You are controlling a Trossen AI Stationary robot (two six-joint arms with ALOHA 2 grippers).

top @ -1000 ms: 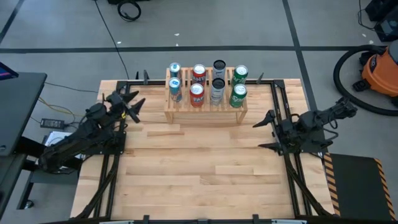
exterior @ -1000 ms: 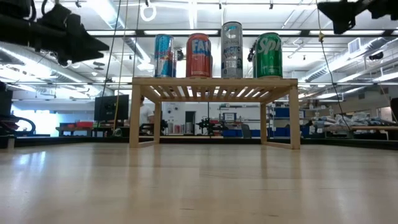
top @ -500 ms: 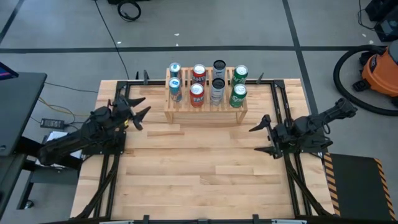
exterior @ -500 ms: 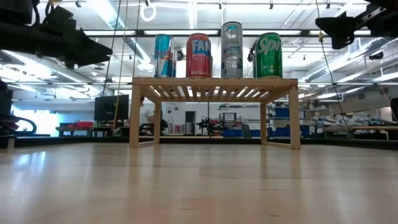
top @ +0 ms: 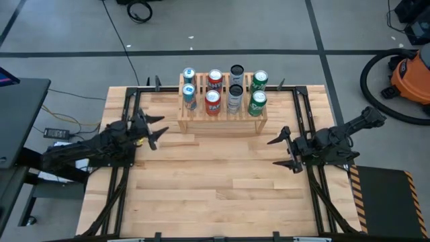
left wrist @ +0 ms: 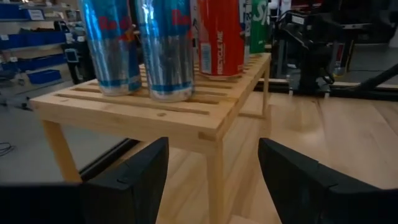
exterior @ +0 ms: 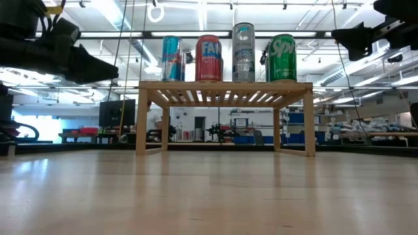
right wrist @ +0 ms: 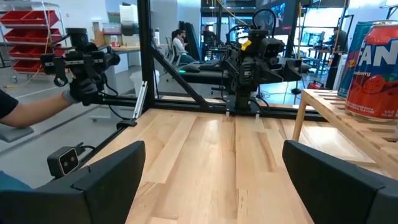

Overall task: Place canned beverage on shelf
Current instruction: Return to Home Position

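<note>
Homing step — shelf [top: 222,122] stocked

Eight cans [top: 212,101] upright on it in two rows, upper centre of high view. Left gripper [top: 156,132] centre-left, right gripper [top: 273,152] centre-right: left part open, right spread wide, both holding nothing, apart from shelf. Lower beside shelf — no sweep near cans.

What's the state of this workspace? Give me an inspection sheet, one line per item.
Surface: wooden table, bare planks in front of the shelf.
Job's things: shelf at the table's far edge, holding eight upright cans in two rows: blue cans, red cans, silver cans, green cans, one pair each.
Clutter: nothing seen.
Grippers: left gripper part open, empty, left of the shelf; right gripper open, empty, right of it and nearer.
Cables: black cable coiled on the floor beyond the table.
Surroundings: orange vacuum on the floor to the right; a person's arm in the right wrist view.
</note>
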